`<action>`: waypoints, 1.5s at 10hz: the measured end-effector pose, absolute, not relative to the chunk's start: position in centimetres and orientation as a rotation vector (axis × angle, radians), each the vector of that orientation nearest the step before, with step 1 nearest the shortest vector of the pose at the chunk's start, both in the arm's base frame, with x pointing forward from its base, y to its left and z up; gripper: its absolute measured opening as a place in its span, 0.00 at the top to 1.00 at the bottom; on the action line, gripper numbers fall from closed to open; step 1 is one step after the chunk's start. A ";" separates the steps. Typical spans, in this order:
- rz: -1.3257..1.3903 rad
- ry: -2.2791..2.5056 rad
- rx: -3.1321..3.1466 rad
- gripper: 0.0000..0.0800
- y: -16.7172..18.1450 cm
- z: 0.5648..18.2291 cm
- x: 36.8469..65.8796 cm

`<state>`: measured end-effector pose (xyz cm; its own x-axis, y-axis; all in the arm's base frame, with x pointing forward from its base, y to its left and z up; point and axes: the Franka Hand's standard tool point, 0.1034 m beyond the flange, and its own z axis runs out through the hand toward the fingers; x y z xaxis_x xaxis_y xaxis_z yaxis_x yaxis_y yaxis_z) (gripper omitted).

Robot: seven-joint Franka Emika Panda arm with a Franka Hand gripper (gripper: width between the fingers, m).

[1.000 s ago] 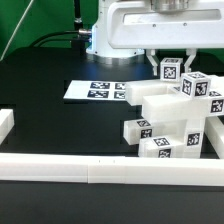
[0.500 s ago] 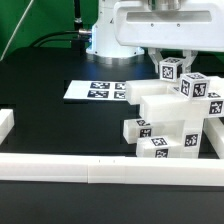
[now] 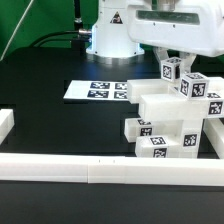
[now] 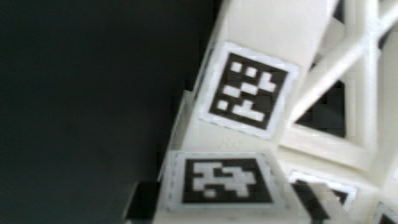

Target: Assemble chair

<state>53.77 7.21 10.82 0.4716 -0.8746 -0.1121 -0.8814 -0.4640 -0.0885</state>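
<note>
Gripper (image 3: pixel 172 52) hovered over the chair (image 3: pixel 170 115); jaw state unclear. Should've centred on the post before closing.

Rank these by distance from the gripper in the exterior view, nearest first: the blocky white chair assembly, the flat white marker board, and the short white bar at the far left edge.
1. Blocky white chair assembly, directly beneath the gripper.
2. Flat white marker board, toward the exterior view's left.
3. Short white bar, at the far left edge.

The claw (image 3: pixel 176 54) and arm have shifted toward the exterior view's right, above the chair (image 3: pixel 172 118).
</note>
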 end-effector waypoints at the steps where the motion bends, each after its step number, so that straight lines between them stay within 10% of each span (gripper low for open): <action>1: 0.076 1.542 -2.581 0.67 7.2 10.8 53.8; 2: 0.074 1.514 -2.597 0.67 7.2 10.8 53.8; 4: 0.105 1.496 -2.611 0.26 7.4 10.9 53.6; 5: 0.109 1.395 -2.669 0.21 7.6 11.1 53.7; 15: 0.017 0.160 -3.036 0.19 8.3 11.5 54.5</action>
<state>54.49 8.27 11.46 0.9944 -0.1041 -0.0167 -0.1052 -0.9893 -0.1008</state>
